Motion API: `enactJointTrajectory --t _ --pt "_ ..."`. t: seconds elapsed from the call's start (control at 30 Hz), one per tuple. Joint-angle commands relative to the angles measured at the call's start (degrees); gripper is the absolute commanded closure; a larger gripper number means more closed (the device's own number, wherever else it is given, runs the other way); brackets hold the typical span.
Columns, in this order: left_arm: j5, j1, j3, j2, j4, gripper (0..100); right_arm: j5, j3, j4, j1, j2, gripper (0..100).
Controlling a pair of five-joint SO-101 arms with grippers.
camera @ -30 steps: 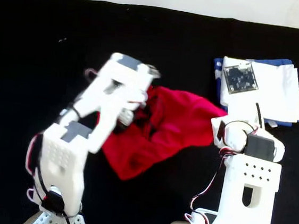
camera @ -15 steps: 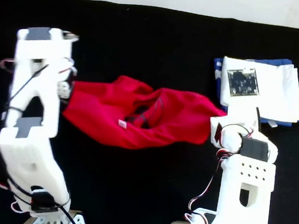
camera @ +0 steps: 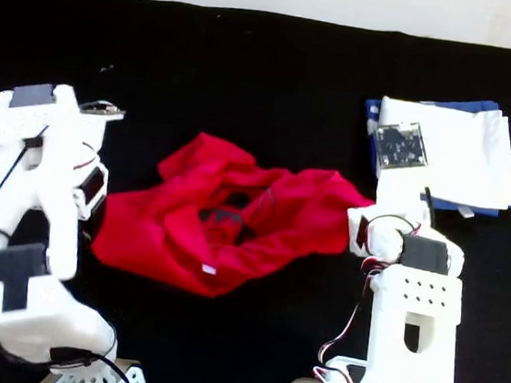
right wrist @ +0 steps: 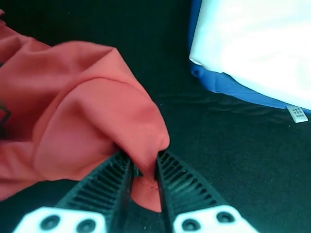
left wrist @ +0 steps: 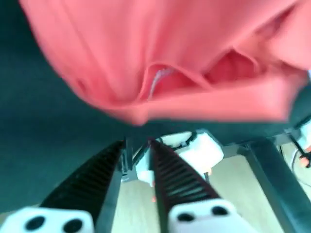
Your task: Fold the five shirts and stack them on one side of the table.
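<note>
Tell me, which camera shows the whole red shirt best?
The high view: the red shirt lies crumpled between both arms, almost all visible. The right wrist view shows one corner pinched in the right gripper; the left wrist view, a fold beyond the left gripper.

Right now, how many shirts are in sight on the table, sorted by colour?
red shirt: 1, crumpled mid-table, a corner pinched in the right end effector
white shirt: 1, folded, lying on the blue one
blue shirt: 1, folded, under the white one
grey shirt: 1, partly in view at the left edge
Total: at least 4 in sight
</note>
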Motion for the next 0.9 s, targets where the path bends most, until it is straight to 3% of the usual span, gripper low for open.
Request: enactJointTrajectory --t 0.0,0.1,0.17,0.37,0.63,0.87 --pt "-2.99 2.33 -1.19 -8.31 0.79 82 -0.7 -0.13 0.13 -0.66 -1.63 99.3" --pt "-1.85 8.4 -4.09 -12.62 0.53 80 -0.7 -0.13 0.13 -0.84 -1.63 99.3" --pt "2.73 14.46 -4.79 -13.58 -0.53 80 -0.79 -0.13 0.13 -0.84 -1.63 99.3" --pt "11.87 29.93 0.4 -6.81 -9.23 80 -0.7 -0.04 1.1 -0.84 -1.63 99.3" --pt "21.8 31.96 -5.32 7.34 -16.26 80 -0.7 -0.04 3.38 -0.84 -1.63 99.3" --pt "22.42 27.74 -12.44 14.11 -16.26 80 -0.7 -0.04 3.38 -0.84 -1.63 99.3"
